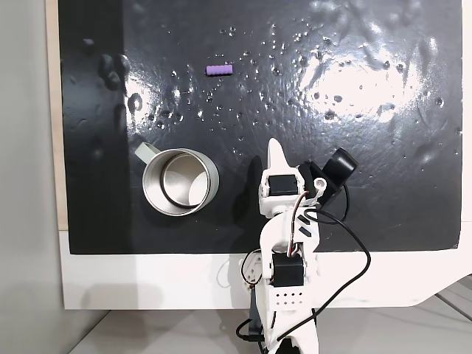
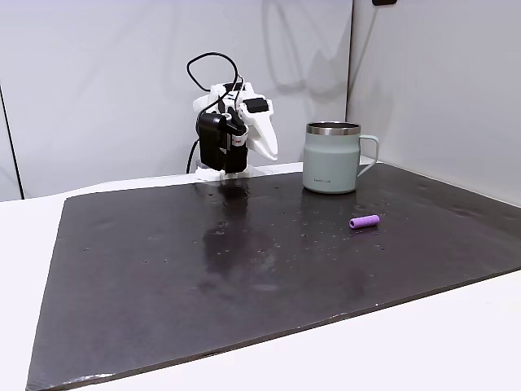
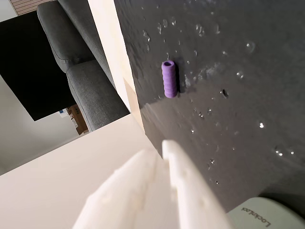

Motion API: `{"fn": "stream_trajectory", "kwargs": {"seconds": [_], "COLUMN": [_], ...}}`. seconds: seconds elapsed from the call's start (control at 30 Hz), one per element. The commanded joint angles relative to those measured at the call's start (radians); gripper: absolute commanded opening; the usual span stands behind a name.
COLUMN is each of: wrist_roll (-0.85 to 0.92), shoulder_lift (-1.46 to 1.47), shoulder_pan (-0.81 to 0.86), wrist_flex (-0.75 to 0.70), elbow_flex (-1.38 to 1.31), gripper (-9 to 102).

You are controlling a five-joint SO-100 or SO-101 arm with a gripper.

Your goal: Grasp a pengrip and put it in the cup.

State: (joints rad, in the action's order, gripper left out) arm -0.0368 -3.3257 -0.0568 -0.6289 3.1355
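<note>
One pengrip [image 1: 219, 70] is counted on the dark mat [image 1: 369, 184], and one cup [image 1: 179, 181] is seen beside it. One arm with one claw [image 1: 276, 151] is counted.

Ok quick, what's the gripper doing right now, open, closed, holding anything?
Gripper: closed and empty. The small purple ribbed pengrip lies apart from it on the black mat.

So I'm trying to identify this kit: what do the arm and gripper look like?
The arm has white plastic links, black servo blocks and looping black cables. The gripper is white with pointed fingers; a black camera module sits beside it.
</note>
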Motion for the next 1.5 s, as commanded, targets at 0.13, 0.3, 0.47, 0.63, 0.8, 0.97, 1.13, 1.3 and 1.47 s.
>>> {"fn": "stream_trajectory", "kwargs": {"seconds": [0.13, 0.3, 0.47, 0.63, 0.8, 0.97, 1.13, 1.3, 1.47], "wrist_roll": [-0.009, -0.009, 0.011, 0.020, 0.032, -0.014, -0.087, -0.229, -0.351], "shoulder_lift": [-0.012, -0.012, -0.012, -0.012, 0.101, 0.449, 0.704, 1.011, 1.305], "shoulder_pan": [0.002, 0.002, -0.008, -0.018, -0.058, -0.066, -0.114, -0.158, -0.166], "wrist_flex": [-0.005, -0.005, -0.002, -0.038, -0.084, -0.117, -0.160, -0.322, -0.515], "elbow_flex": [0.054, 0.054, 0.052, -0.035, -0.221, -0.525, -0.798, -1.109, -1.440], "gripper": [0, 0, 0, 0, 0, 0, 0, 6, 11]}}
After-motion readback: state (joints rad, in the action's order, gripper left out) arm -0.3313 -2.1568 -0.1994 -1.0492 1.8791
